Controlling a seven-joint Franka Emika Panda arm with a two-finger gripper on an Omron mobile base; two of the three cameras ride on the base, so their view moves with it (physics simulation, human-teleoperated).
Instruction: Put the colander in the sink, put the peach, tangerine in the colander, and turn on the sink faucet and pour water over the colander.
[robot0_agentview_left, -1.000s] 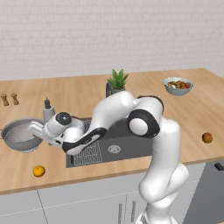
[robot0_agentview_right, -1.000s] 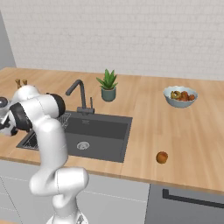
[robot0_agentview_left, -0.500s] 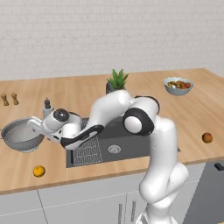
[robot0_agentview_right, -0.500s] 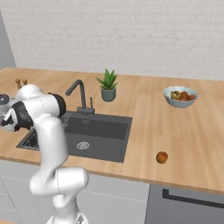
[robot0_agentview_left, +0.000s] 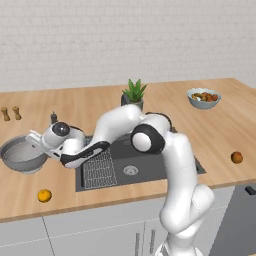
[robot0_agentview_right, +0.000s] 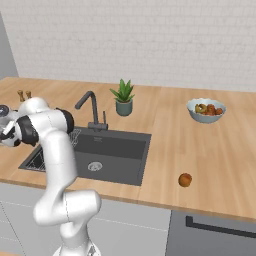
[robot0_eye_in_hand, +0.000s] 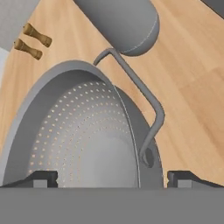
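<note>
In the left base view I saw the gripper (robot0_agentview_left: 36, 141) at the left of the frame, reaching just over the near rim of the colander (robot0_agentview_left: 20, 156), which sat on the wooden counter (robot0_agentview_left: 210, 130) at far left, beside and outside the sink (robot0_agentview_left: 145, 159). The jaws stood wide apart and held nothing; in the hand view the two fingertips (robot0_eye_in_hand: 43, 178) flanked the bottom edge, with the colander (robot0_eye_in_hand: 83, 144) and its wire side handle (robot0_eye_in_hand: 140, 94) lying between and above them, the rim running up between the tips; I could not tell whether either tip touched metal. A grey soap dispenser (robot0_eye_in_hand: 122, 19) occupied the top centre of the hand view, touching or just behind the handle, and two small brown shakers (robot0_eye_in_hand: 31, 41) lay at upper left. The tangerine (robot0_agentview_left: 44, 195) rested on the counter at lower left of the left base view, near the front edge and below the colander. The peach (robot0_agentview_left: 237, 157) sat at the right of that frame, well apart from the sink; in the right base view it appeared at lower centre-right (robot0_agentview_right: 185, 180). The sink faucet (robot0_agentview_right: 90, 107) stood behind the basin, with a potted plant (robot0_agentview_right: 123, 98) just to its right and a bowl of mixed fruit (robot0_agentview_right: 205, 110) at upper right. A wire grid rack (robot0_agentview_left: 97, 169) covered the basin's left side.
</note>
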